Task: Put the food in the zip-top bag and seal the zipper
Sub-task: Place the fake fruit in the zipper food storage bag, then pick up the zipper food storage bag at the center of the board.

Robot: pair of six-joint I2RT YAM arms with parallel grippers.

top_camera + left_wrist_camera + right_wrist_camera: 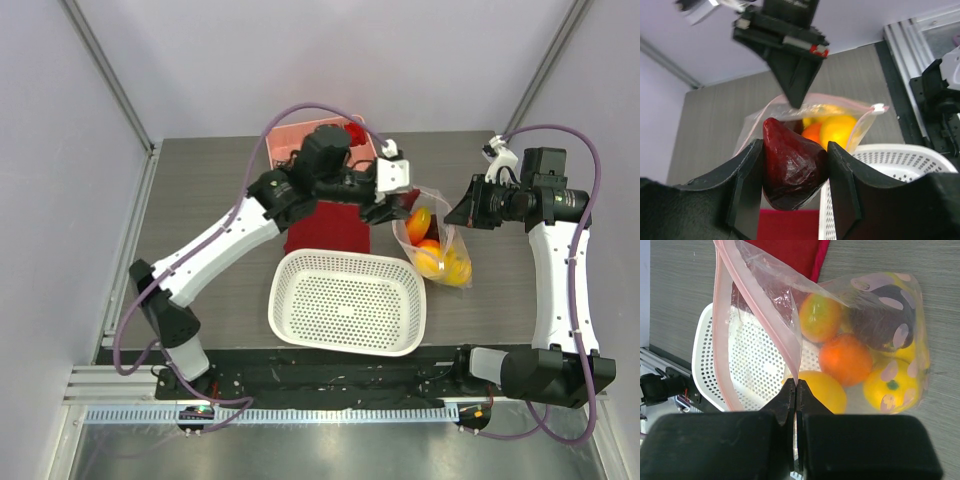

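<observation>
Dark-red glossy plum [792, 170] clamped betw. left gripper's [795, 148] black fingers, just in front of clear floppy zip-top bag [765, 290] w/ round orange [846, 359] inside, beside white perforated basket [345, 300]. Right gripper [796, 390] closed tight, pinching bag's pink zipper strip [722, 340].
</observation>
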